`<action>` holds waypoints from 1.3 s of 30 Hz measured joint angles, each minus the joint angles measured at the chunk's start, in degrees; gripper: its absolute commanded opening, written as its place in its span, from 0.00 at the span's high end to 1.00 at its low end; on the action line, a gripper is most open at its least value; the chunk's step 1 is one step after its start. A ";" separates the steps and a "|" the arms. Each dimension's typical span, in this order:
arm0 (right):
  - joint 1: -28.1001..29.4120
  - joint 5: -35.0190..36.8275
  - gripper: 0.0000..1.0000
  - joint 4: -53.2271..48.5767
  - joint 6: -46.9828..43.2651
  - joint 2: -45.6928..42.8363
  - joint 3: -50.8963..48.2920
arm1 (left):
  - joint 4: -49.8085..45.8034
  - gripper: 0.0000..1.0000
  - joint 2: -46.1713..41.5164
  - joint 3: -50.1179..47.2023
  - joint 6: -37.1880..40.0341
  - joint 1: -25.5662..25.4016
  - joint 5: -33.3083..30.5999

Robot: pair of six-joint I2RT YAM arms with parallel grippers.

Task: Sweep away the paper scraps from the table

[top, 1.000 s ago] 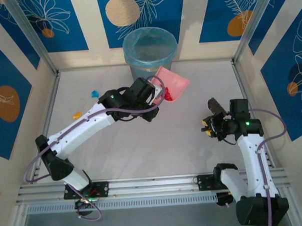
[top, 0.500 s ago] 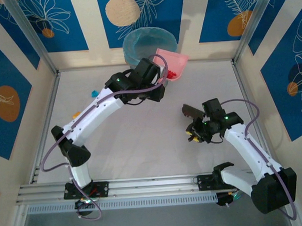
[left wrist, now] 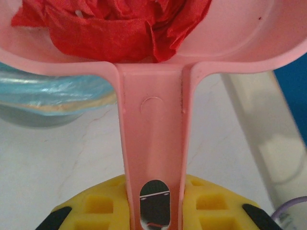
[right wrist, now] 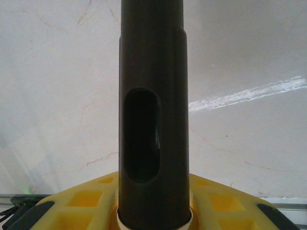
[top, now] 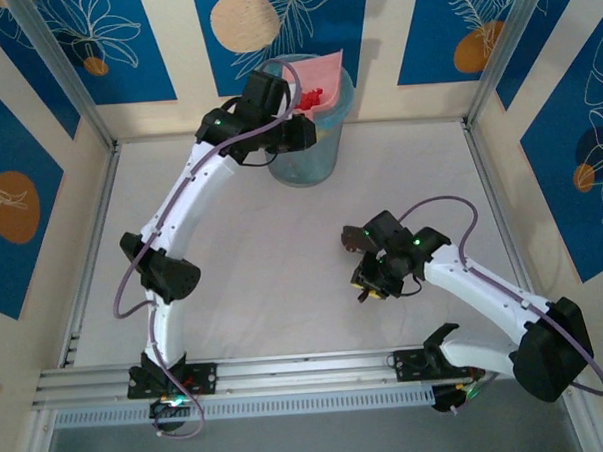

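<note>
Item 1: your L gripper (left wrist: pixel 156 211) is clamped on the handle of the pink dustpan (left wrist: pixel 153 120), held over the blue bin (top: pixel 309 158) at the table's (top: pixel 264 278) far edge, approx mid-width. Red paper scraps (left wrist: pixel 110 28) sit in the pan just ahead of the grip, above the bin's mouth. Item 2: your R gripper (right wrist: pixel 153 213) is closed round a dark tool handle (right wrist: pixel 153 62) w/ an oval hole, over bare table right of centre, nearer the near edge, well apart from pan & scraps.
</note>
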 measured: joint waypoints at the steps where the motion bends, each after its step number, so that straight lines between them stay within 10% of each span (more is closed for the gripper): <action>1: 0.15 0.02 1.00 0.02 -0.04 0.66 0.42 | 0.39 1.00 0.57 0.85 -0.59 0.22 0.96; 21: 6.95 0.59 1.00 -0.55 -4.57 15.43 13.14 | 26.58 1.00 5.53 -2.64 -28.83 6.82 24.22; 39: 7.32 1.03 1.00 -1.79 -4.52 14.27 13.09 | 58.25 1.00 7.43 -14.23 -54.21 7.48 27.28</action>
